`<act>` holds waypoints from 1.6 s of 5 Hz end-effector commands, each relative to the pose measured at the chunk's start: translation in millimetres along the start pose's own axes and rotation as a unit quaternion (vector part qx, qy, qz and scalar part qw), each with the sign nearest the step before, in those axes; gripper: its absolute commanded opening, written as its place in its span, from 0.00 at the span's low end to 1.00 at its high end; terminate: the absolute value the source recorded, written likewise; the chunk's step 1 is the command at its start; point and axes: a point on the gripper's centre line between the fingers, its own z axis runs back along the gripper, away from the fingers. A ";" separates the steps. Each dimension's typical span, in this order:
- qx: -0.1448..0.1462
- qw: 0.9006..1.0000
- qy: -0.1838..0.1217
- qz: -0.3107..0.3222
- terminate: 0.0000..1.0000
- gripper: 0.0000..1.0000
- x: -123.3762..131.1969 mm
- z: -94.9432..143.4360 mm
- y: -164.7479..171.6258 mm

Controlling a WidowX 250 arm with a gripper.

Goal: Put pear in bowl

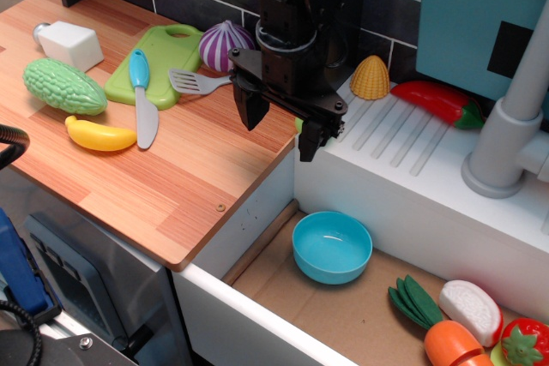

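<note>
My black gripper hangs over the right end of the wooden counter, next to the white drainboard, with its jaws open and pointing down. Only a small yellow-green sliver of the pear shows, just left of the right fingertip; the rest is hidden behind the gripper. I cannot tell whether the finger touches it. The light-blue bowl stands empty in the sink below, to the right of and nearer than the gripper.
Behind the gripper lie a purple onion, a spatula and a green cutting board with a blue knife. A gourd, banana, corn, red pepper, faucet and carrot are around.
</note>
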 end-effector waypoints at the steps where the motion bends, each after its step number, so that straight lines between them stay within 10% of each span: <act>1: 0.000 1.000 0.000 0.000 0.00 1.00 0.0 0.0 0.0; 8: -0.021 0.996 -0.055 -0.066 0.00 1.00 51.7 -29.3 7.9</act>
